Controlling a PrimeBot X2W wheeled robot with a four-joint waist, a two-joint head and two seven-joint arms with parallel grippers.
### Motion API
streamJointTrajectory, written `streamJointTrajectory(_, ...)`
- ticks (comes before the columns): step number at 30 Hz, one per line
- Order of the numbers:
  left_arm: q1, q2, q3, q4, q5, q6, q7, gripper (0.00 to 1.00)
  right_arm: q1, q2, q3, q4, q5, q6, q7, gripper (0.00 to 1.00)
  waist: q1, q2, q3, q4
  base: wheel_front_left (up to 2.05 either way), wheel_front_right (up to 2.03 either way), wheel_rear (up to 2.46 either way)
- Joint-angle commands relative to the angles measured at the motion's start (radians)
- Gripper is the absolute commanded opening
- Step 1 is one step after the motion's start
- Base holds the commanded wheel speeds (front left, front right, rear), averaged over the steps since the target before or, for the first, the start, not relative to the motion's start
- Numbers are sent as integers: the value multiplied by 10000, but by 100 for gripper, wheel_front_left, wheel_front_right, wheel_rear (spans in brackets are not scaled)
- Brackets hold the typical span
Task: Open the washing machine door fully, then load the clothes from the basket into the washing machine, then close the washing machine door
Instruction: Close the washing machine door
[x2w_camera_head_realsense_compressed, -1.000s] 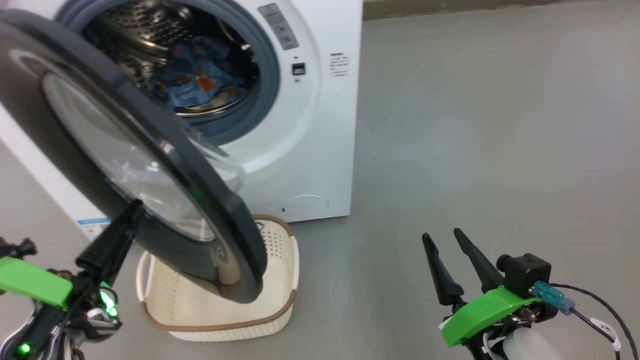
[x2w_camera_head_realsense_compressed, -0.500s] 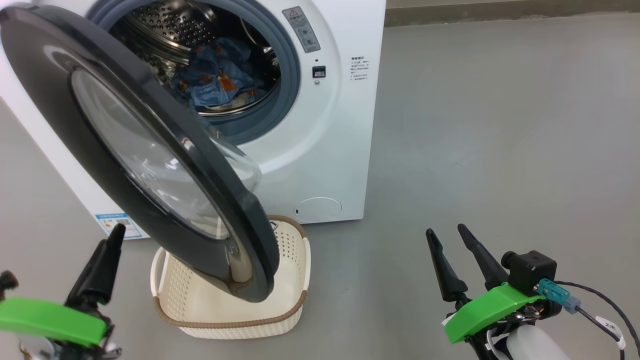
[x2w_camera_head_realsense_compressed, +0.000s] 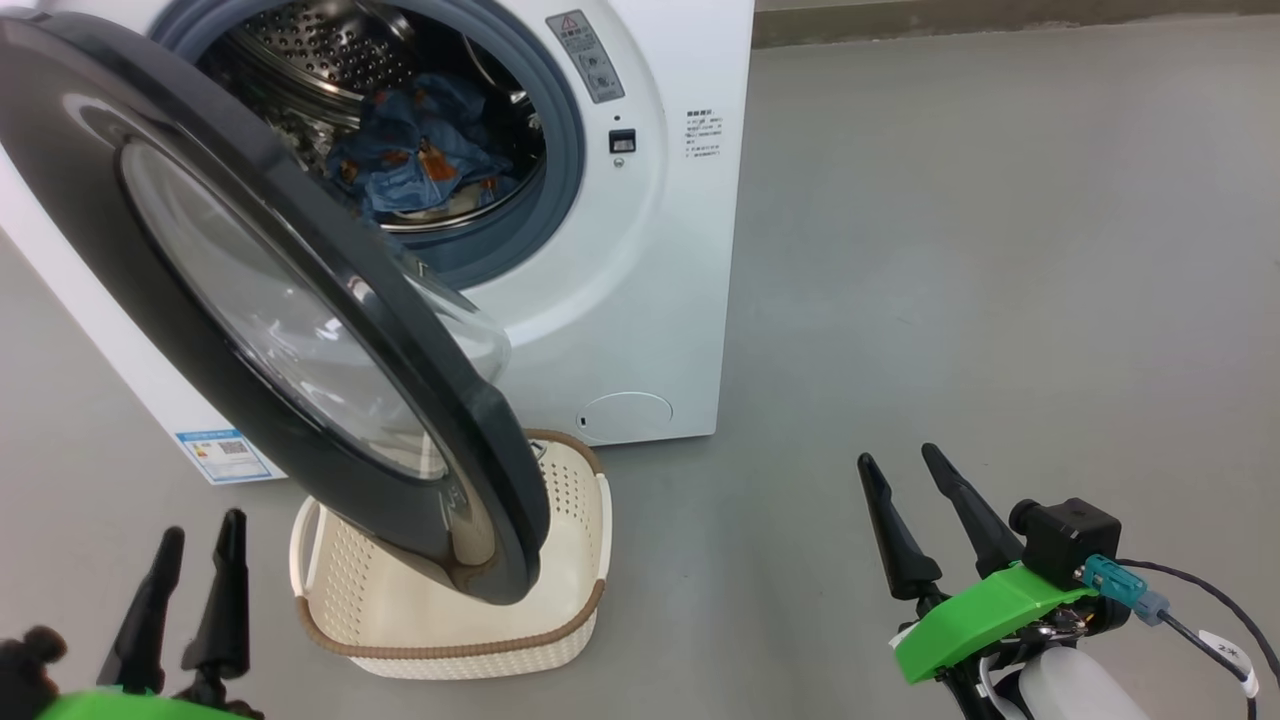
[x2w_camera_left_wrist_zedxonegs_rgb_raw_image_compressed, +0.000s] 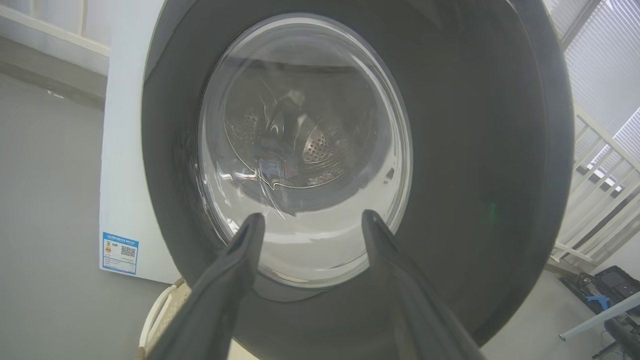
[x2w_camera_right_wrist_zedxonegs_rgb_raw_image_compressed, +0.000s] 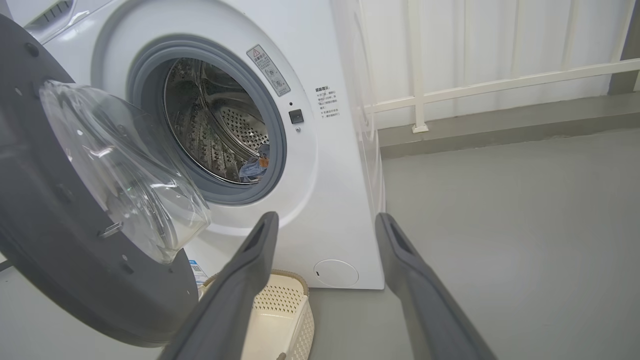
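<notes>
Grey floor (x2w_camera_head_realsense_compressed: 950, 250) holds the basket (x2w_camera_head_realsense_compressed: 450, 648), the clothes (x2w_camera_head_realsense_compressed: 420, 165) lie in the drum (x2w_camera_head_realsense_compressed: 300, 60), so I think my wide-open left pincer (x2w_camera_head_realsense_compressed: 203, 527) should push flat on the half-open washing machine door (x2w_camera_head_realsense_compressed: 260, 300), slowly, until it clicks.

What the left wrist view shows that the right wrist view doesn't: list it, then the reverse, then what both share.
Left wrist, not right wrist: the washing machine door seen from its black outer face, the left gripper with its fingers apart, and window blinds.
Right wrist, not left wrist: the door's grey inner side with the glass bowl bulging out, the warning sticker, the round cover low on the front, and the right gripper with its fingers apart.
Both: the washing machine, the clothes in its drum, the basket and the grey floor.
</notes>
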Motion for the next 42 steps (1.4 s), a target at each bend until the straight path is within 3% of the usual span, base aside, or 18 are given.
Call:
streamJointTrajectory(1, -206, 402, 267, -18, 308, -64, -309, 100, -124, -39, 128, -259, -69, 73, -122, 100, 0, 0, 6, 0, 0, 0, 0)
streamJointTrajectory(14, -442, 444, -45, 1240, 1694, -64, -1266, 100, -121, -99, 50, -177, -111, 73, -122, 100, 0, 0, -28, 47, 0, 0, 0)
streamJointTrajectory(42, -496, 44, 248, 1398, 2078, -65, -1306, 100, -185, -149, 78, -129, -161, 73, -122, 100, 0, 0, -90, 81, 0, 0, 0)
